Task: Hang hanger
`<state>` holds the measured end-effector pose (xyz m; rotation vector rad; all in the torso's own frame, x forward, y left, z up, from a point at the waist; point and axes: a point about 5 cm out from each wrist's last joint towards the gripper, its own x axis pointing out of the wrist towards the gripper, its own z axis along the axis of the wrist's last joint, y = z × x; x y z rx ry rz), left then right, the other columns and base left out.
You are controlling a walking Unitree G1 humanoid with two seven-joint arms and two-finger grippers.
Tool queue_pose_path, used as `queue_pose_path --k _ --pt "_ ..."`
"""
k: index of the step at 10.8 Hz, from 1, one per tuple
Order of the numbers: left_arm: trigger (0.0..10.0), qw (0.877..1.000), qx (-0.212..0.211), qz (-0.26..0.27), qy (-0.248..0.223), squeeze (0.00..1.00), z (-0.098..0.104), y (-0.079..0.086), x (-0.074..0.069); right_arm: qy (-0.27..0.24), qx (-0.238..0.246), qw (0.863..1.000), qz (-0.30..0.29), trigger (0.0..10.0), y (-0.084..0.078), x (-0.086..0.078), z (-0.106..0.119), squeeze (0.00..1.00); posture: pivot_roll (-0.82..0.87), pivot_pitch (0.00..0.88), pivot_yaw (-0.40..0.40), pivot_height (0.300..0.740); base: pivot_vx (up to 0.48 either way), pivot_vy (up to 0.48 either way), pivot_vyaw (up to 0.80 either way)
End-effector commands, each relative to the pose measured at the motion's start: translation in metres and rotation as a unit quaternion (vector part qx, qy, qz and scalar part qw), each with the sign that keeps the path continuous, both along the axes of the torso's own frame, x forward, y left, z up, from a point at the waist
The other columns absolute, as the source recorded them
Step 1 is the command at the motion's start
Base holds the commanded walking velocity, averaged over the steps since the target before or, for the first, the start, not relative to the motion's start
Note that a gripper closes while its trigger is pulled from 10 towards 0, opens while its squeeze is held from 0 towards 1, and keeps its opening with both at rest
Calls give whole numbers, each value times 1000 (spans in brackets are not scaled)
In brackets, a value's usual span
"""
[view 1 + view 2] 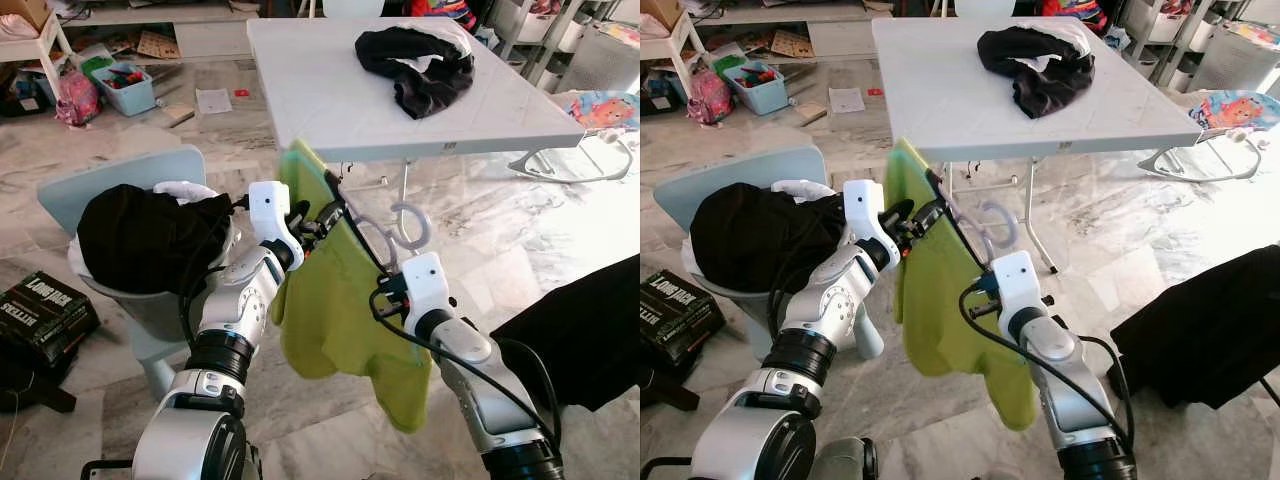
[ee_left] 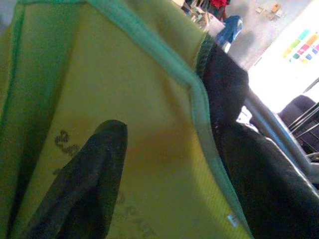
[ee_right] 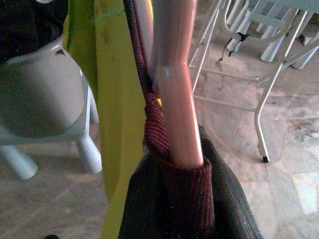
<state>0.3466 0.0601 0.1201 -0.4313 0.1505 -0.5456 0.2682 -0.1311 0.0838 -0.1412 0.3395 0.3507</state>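
Note:
A yellow-green shirt (image 1: 330, 320) hangs on a pale pink hanger (image 1: 412, 228), held up in the air between my two arms just in front of the white table. My left gripper (image 1: 318, 218) is open at the shirt's upper shoulder, over the hanger's end. In the left wrist view one black finger (image 2: 84, 184) presses on the yellow fabric (image 2: 149, 139). Lower down, my right gripper (image 1: 384, 284) is shut on the hanger's other arm. The right wrist view shows that pink bar (image 3: 174, 99) clamped between its fingers. The hook stands free, pointing toward the table.
The white folding table (image 1: 330, 100) carries a black garment (image 1: 420, 65). At my left a pale blue chair (image 1: 120, 175) is piled with black clothes (image 1: 140, 240), and a black box (image 1: 45, 310) lies on the floor. More black cloth (image 1: 590, 330) lies to my right.

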Motion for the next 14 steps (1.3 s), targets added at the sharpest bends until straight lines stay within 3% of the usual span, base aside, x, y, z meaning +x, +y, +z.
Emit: queue_pose_path --k 1,3,8,10,11,12,14 --pt "0 1000 6 -1 3 0 0 -1 2 -34 13 999 0 10000 -1 3 18 0 -121 0 -40 740 0 0 0" --pt "0 1000 8 3 5 0 -1 1 3 -36 14 999 3 10000 1 3 19 0 -121 0 -40 740 0 0 0" --pt "0 999 24 44 8 0 -3 26 12 -42 7 999 -8 10000 -7 2 22 0 -114 0 -42 740 0 0 0" --pt "0 999 22 40 -6 0 3 25 11 -40 -6 999 -7 10000 -9 2 20 0 -114 0 -41 740 0 0 0" --pt "9059 997 62 -2 -38 0 1 20 -6 -49 -54 997 5 10000 -17 0 16 0 -109 0 -37 740 0 0 0" --pt "10000 998 57 -12 -27 1000 -5 23 -18 -48 -53 997 -5 10000 -22 -1 16 0 -97 0 -39 740 0 0 0" --pt "10000 1000 0 -17 -1 1000 -2 13 -31 -43 -52 997 -25 10000 -25 -1 15 0 -88 0 -48 740 0 0 0"
